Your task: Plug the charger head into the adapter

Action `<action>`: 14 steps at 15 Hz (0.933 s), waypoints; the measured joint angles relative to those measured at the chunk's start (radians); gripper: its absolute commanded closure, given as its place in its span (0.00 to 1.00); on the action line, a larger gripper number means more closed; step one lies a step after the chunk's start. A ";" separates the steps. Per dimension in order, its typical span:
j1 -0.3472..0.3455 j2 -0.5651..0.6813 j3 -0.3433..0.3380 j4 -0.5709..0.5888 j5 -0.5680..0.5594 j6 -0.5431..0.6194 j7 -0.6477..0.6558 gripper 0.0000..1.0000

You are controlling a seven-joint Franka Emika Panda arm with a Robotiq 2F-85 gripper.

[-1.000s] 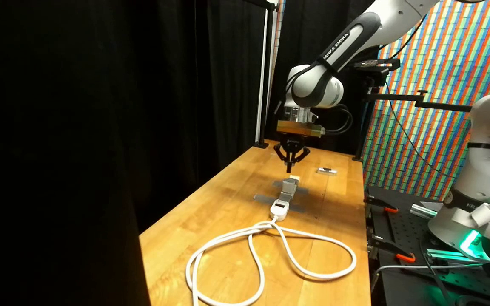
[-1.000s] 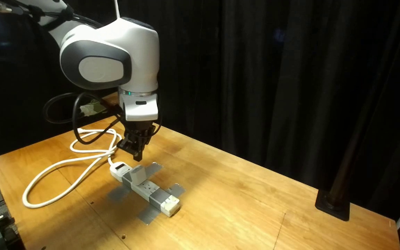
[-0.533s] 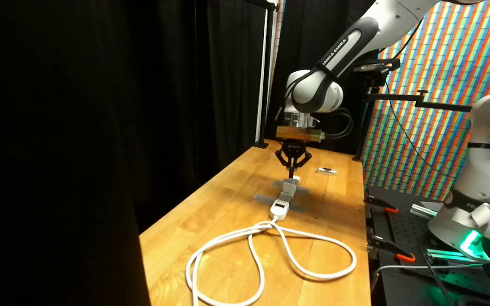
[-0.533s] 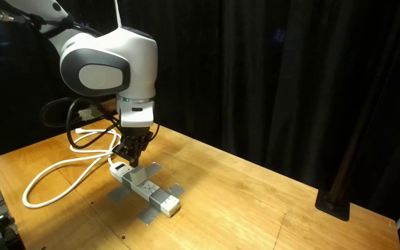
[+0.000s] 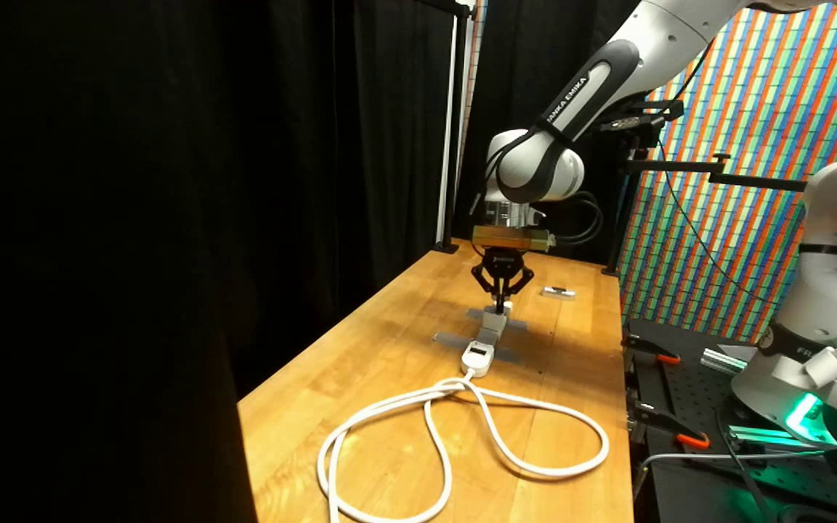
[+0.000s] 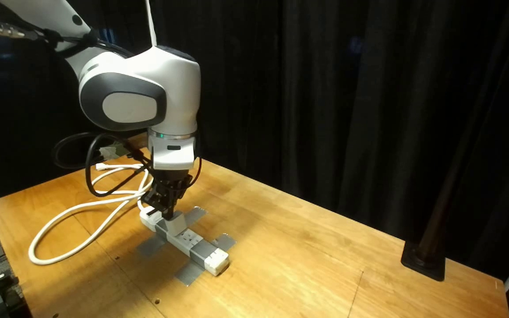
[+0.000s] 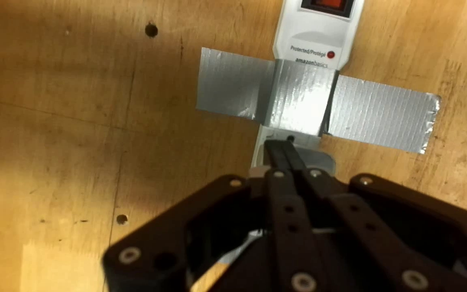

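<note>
The charger head (image 6: 176, 224), a small white block, stands on the adapter (image 6: 189, 239), a narrow white socket strip taped to the table. In an exterior view the charger head (image 5: 492, 322) also stands on the strip (image 5: 476, 359). My gripper (image 6: 167, 217) points down with its fingertips at the top of the charger head; I cannot tell whether they touch it. In the wrist view my gripper (image 7: 279, 143) is shut, its fingers together with nothing between them. They partly hide the charger head (image 7: 318, 159). Its prongs are hidden, so I cannot tell how deep it sits.
Grey tape (image 7: 381, 113) crosses the strip. The thick white cable (image 5: 433, 436) lies in loops on the wooden table (image 6: 307, 247). A small metal piece (image 5: 558, 293) lies farther off. A black stand base (image 6: 423, 261) is at the table's edge, by dark curtains.
My gripper has moved down, from above the charger head to its top, staying shut. The charger head and the strip show no clear movement.
</note>
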 measured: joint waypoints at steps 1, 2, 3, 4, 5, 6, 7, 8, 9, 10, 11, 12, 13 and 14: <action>-0.001 0.000 0.001 0.000 0.000 0.000 0.000 0.97; -0.003 0.000 0.002 0.000 0.000 0.000 -0.001 0.97; -0.003 0.000 0.003 0.000 0.000 0.001 -0.001 0.96; -0.004 0.000 0.004 0.000 0.000 0.001 -0.002 0.96; -0.005 0.000 0.005 0.000 0.000 0.001 -0.004 0.96; -0.007 0.000 0.006 0.000 0.000 0.002 -0.008 0.97; -0.011 0.000 0.009 0.000 0.001 0.003 -0.013 0.96; -0.016 0.000 0.013 0.000 0.004 0.003 -0.021 0.96; -0.022 0.000 0.017 0.000 0.008 0.003 -0.029 0.96; -0.029 0.001 0.020 0.001 0.012 0.004 -0.038 0.96; -0.036 0.001 0.022 0.001 0.017 0.004 -0.047 0.96; -0.043 0.002 0.023 0.002 0.020 0.004 -0.054 0.96; -0.049 0.003 0.024 0.003 0.023 0.004 -0.061 0.96; -0.054 0.004 0.026 0.003 0.028 0.004 -0.070 0.96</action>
